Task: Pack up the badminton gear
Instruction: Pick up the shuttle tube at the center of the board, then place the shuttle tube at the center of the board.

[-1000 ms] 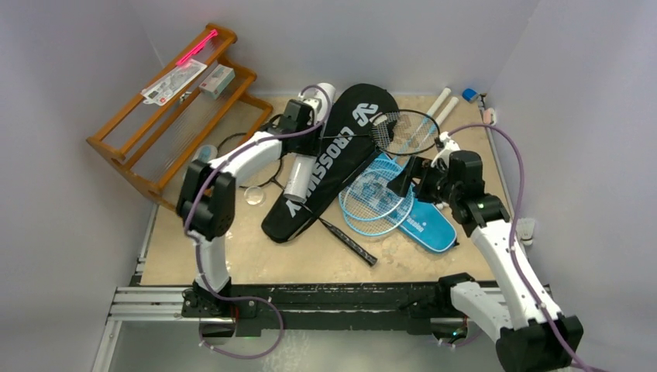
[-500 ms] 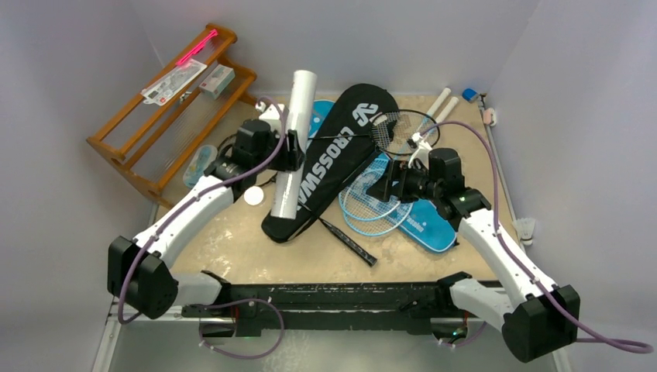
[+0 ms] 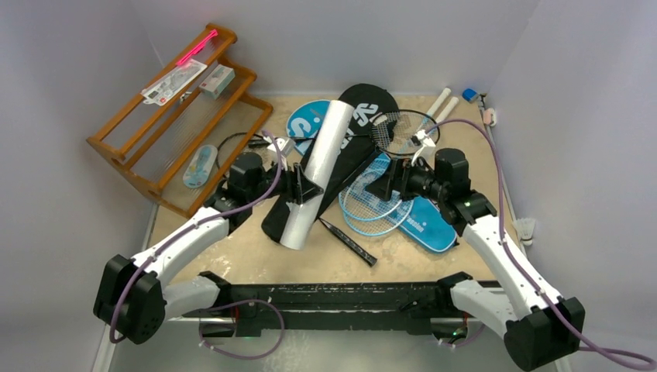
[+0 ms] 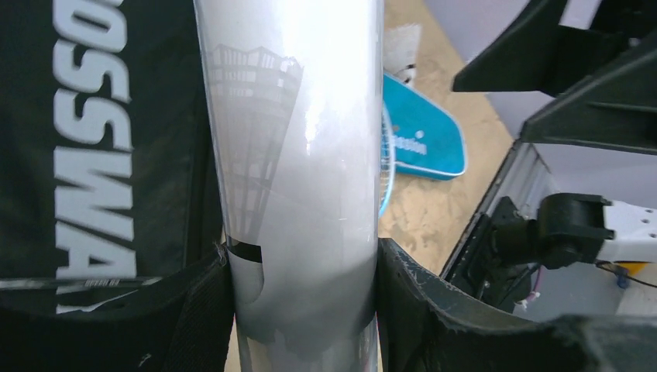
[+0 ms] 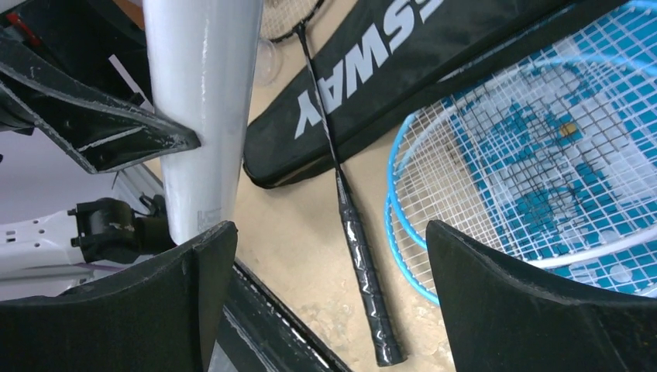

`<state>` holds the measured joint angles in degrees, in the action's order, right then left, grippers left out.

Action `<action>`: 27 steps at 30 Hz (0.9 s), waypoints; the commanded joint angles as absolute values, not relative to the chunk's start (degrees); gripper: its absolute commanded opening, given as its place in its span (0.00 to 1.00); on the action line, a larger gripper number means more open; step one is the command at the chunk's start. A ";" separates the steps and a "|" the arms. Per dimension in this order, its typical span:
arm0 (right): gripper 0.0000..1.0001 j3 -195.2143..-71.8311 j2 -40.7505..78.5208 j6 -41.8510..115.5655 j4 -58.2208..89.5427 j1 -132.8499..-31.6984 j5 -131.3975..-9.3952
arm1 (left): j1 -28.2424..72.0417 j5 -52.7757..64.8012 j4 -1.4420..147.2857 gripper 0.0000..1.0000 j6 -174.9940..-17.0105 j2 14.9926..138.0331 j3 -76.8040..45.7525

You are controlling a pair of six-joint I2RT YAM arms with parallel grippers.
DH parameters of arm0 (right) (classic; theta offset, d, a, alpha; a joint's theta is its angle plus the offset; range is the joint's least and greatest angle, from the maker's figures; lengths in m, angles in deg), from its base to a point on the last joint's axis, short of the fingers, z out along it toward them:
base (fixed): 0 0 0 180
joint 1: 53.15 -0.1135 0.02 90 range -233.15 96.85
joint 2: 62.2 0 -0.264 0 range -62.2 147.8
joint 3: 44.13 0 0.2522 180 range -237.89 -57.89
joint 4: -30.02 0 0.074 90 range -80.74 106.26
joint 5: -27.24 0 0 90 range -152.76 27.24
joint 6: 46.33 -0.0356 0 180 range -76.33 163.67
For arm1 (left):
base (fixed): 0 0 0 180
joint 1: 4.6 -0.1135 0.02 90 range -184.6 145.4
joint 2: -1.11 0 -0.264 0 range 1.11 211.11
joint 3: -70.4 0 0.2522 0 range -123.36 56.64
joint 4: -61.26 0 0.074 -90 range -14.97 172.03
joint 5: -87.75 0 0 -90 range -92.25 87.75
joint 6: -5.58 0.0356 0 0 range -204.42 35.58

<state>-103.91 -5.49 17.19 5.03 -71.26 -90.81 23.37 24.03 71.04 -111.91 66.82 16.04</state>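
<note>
Our left gripper (image 3: 304,192) pinches the white tube (image 3: 329,136), likely light, stiff and slick, toward its six-o'clock end; the right gripper (image 3: 385,186) gapes empty.

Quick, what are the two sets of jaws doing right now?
Left gripper: jaws shut on the white tube.
Right gripper: jaws open, holding nothing.

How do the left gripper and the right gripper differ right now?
The left gripper is closed on the white tube, while the right gripper stands wide open and empty. The left gripper is above the black CROSSWAY cover, and the right gripper is above the light-blue rackets. Both have black fingers and face each other.
</note>
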 commanded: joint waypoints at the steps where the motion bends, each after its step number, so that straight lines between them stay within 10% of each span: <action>1: 0.94 -106.95 -9.05 16.56 7.35 -71.49 -89.21 | 24.18 30.75 59.65 0.46 -110.49 65.58 15.54; 13: 0.95 -110.84 -12.75 13.90 -1.74 -71.48 -81.18 | 31.47 4.69 84.85 0.49 -76.41 77.15 -0.10; 27: 0.95 -110.55 -19.37 14.72 -9.34 -71.45 -77.05 | 31.52 27.64 89.92 0.54 -38.84 87.08 -1.24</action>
